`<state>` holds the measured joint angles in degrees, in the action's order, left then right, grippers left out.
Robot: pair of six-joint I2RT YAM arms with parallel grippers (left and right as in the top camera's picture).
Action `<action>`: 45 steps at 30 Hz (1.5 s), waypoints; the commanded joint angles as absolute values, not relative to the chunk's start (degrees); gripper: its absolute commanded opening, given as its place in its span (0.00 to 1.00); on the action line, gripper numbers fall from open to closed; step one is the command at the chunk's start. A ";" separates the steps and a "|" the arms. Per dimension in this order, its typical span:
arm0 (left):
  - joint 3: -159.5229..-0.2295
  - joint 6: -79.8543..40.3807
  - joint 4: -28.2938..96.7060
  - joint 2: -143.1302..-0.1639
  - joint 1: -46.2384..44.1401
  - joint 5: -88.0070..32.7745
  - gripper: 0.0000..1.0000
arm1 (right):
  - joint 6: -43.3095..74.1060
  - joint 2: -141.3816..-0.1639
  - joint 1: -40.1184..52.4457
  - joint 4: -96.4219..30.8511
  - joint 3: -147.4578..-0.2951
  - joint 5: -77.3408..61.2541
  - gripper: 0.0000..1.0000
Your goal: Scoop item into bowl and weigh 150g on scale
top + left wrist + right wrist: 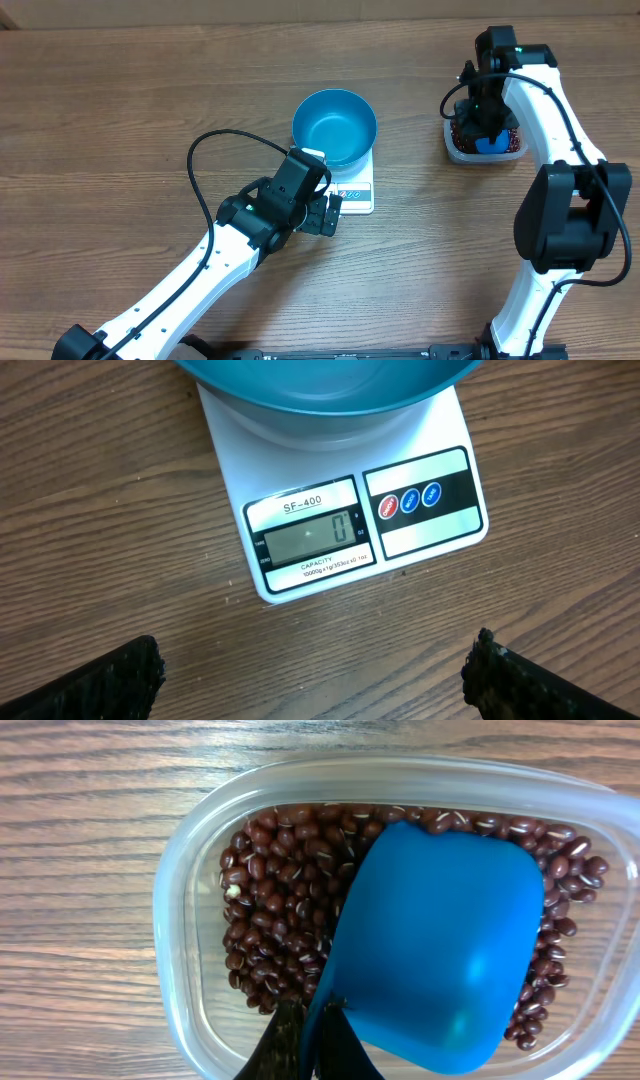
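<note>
The empty blue bowl stands on the white scale, whose display reads 0. My left gripper hovers just in front of the scale's display edge, open wide, with only bare table between its fingers. At the back right, the red-brown beans lie in a clear plastic tub. My right gripper is over the tub, shut on the edge of a small blue scoop that rests on the beans.
Both arms reach in from the near edge, the right arm rising along the right side. A black cable loops over the table left of the scale. Bare wood surrounds the scale and tub.
</note>
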<state>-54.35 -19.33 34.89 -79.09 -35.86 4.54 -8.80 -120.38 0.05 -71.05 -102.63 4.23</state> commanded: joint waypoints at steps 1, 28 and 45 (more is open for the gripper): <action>-53.69 -18.41 34.89 -78.76 -35.64 5.02 1.00 | -8.56 -124.53 -1.28 -68.79 -100.99 -4.23 0.04; -53.69 -18.41 34.89 -78.76 -35.64 5.02 1.00 | -10.90 -124.42 -10.31 -69.36 -101.01 -23.16 0.04; -53.69 -18.41 34.89 -78.76 -35.64 5.02 1.00 | -13.82 -124.42 -13.02 -70.76 -100.99 -27.09 0.04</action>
<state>-54.35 -19.33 34.89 -79.09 -35.86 4.54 -12.71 -120.66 -13.69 -71.44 -102.74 -24.47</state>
